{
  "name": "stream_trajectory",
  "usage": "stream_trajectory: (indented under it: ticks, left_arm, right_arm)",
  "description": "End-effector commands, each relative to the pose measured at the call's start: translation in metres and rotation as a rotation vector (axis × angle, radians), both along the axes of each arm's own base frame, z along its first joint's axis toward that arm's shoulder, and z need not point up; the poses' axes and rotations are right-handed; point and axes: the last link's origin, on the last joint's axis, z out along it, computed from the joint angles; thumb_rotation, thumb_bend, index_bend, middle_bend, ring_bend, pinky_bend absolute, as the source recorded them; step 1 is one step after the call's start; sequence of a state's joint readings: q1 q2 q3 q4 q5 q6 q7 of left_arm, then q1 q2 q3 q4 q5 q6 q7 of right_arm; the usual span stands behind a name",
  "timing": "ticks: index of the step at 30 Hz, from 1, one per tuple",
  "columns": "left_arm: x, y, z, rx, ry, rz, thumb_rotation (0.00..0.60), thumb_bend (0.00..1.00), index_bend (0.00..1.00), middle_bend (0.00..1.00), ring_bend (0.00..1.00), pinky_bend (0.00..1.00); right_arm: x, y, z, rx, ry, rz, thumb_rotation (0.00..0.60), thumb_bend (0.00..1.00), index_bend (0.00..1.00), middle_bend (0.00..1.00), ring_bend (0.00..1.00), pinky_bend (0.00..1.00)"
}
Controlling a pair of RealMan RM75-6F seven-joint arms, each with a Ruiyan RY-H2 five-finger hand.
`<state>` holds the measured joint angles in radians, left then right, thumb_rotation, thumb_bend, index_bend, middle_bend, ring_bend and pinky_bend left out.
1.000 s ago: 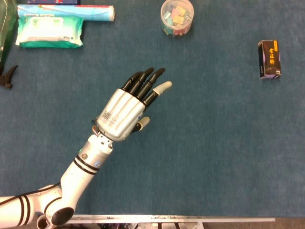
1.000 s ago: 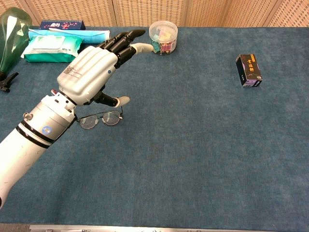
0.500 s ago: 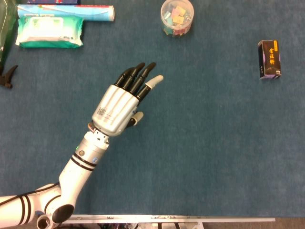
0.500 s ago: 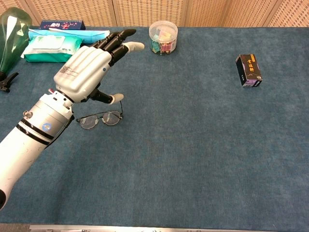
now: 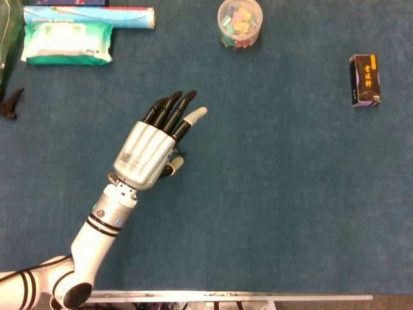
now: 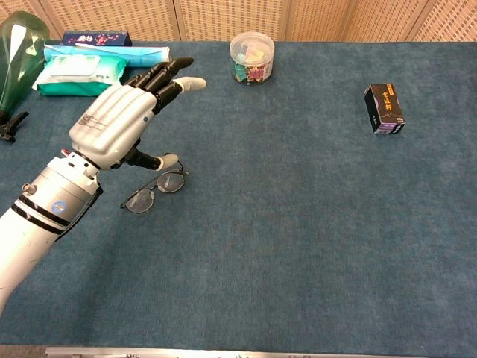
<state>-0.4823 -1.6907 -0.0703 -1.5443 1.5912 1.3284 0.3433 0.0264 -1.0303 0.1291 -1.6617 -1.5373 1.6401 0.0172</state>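
My left hand [image 5: 148, 152] hovers low over the blue table mat [image 5: 277, 181], fingers stretched out together toward the far right and holding nothing. In the chest view this left hand [image 6: 112, 130] sits right above a pair of thin-framed glasses [image 6: 153, 192] lying on the mat, with the thumb tip just over the frame's far edge; I cannot tell whether it touches. The head view hides nearly all of the glasses under the hand. My right hand shows in neither view.
A clear tub of coloured clips [image 5: 240, 22] stands at the back. A small black box [image 5: 364, 80] stands far right. A wipes pack [image 5: 68, 42], a long tube [image 5: 90, 17] and a green bottle [image 6: 19, 60] with a black spray head crowd the back left.
My left hand has drawn back to the left and toward me. The glasses have turned slightly, their left lens now nearer to me.
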Motion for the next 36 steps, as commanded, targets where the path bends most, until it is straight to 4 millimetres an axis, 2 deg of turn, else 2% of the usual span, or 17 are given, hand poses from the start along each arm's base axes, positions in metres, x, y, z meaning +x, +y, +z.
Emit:
stream_trajectory:
  ticks: [1, 14, 36]
  left_arm:
    - [-0.004, -0.001, -0.001, -0.001, 0.003, 0.007, 0.600, 0.15, 0.14, 0.00, 0.00, 0.14]
    - [-0.023, -0.003, -0.007, -0.021, 0.012, 0.066, 0.600, 0.15, 0.14, 0.00, 0.00, 0.14]
    - [-0.038, -0.012, -0.021, -0.074, -0.006, 0.112, 0.600, 0.15, 0.14, 0.00, 0.00, 0.14]
  right_arm:
    - [0.000, 0.000, 0.000, 0.000, -0.001, 0.001, 0.600, 0.17, 0.51, 0.47, 0.36, 0.60]
    - [0.000, 0.001, 0.000, -0.002, -0.001, 0.001, 0.600, 0.17, 0.51, 0.47, 0.36, 0.60]
    - [0.001, 0.002, 0.003, -0.010, -0.016, 0.006, 0.600, 0.17, 0.51, 0.47, 0.36, 0.60]
